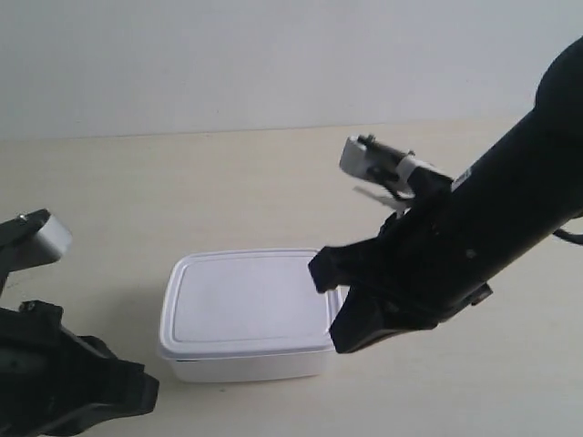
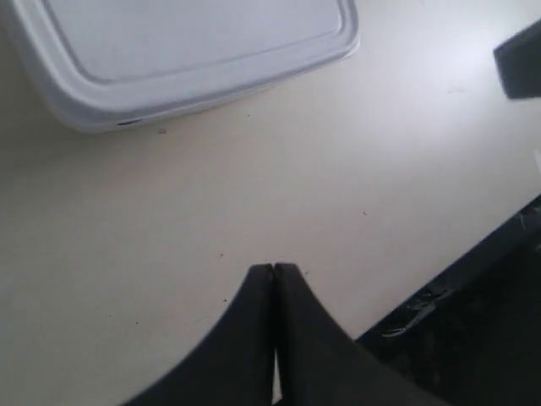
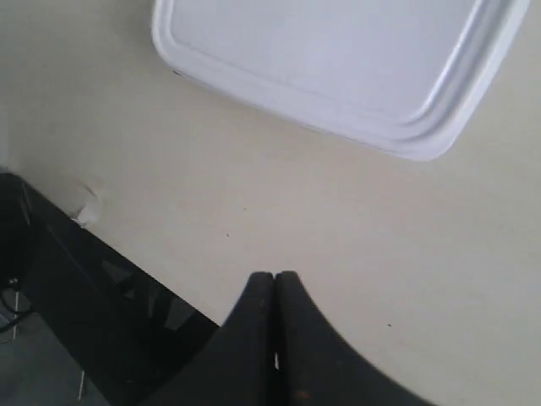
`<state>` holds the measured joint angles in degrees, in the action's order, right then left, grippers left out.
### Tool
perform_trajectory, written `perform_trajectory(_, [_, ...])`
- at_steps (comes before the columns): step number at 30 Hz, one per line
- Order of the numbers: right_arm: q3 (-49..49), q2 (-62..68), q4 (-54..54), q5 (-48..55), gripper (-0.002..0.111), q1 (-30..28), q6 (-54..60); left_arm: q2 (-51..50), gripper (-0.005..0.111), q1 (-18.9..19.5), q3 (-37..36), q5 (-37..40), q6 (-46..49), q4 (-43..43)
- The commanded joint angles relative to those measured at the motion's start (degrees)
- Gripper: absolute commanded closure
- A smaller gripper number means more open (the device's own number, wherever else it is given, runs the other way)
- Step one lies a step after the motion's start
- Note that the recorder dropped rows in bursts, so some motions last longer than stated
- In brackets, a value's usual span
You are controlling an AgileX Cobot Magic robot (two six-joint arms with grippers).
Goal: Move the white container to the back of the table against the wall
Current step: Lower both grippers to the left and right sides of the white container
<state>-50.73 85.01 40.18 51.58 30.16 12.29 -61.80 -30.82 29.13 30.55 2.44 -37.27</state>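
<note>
The white container (image 1: pixel 244 312) sits lid on, on the table (image 1: pixel 228 191), well forward of the wall (image 1: pixel 273 64). In the exterior view, the right-hand arm's gripper (image 1: pixel 332 302) hangs at the container's right end, above the table; contact cannot be told. The left-hand arm's gripper (image 1: pixel 144 391) is low at the front left, apart from the box. My left gripper (image 2: pixel 275 269) is shut and empty over bare table, with the container (image 2: pixel 194 51) ahead. Likewise shut and empty, my right gripper (image 3: pixel 275 277) has the container (image 3: pixel 338 59) ahead of it.
The table's dark front edge (image 2: pixel 473 321) shows in the left wrist view, and the same edge (image 3: pixel 93 296) shows in the right wrist view. A black part of the other arm (image 2: pixel 517 59) shows past the container's corner. Bare tabletop stretches between container and wall.
</note>
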Motion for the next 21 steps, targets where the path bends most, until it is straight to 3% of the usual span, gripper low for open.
perform_trajectory(1, [1.19,3.69,1.05,-4.09,0.108,2.78,0.17,-6.58,0.107,-0.61,-0.32,-4.81,-1.25,-1.01])
perform_trajectory(8, [1.19,10.07,1.52,-8.01,0.108,6.22,0.17,-18.20,0.107,-0.61,-0.32,-9.45,-0.75,-1.01])
perform_trajectory(21, [1.19,16.40,1.92,-13.18,0.108,6.51,1.65,-27.08,0.107,-0.61,5.33,-12.92,1.07,-1.15])
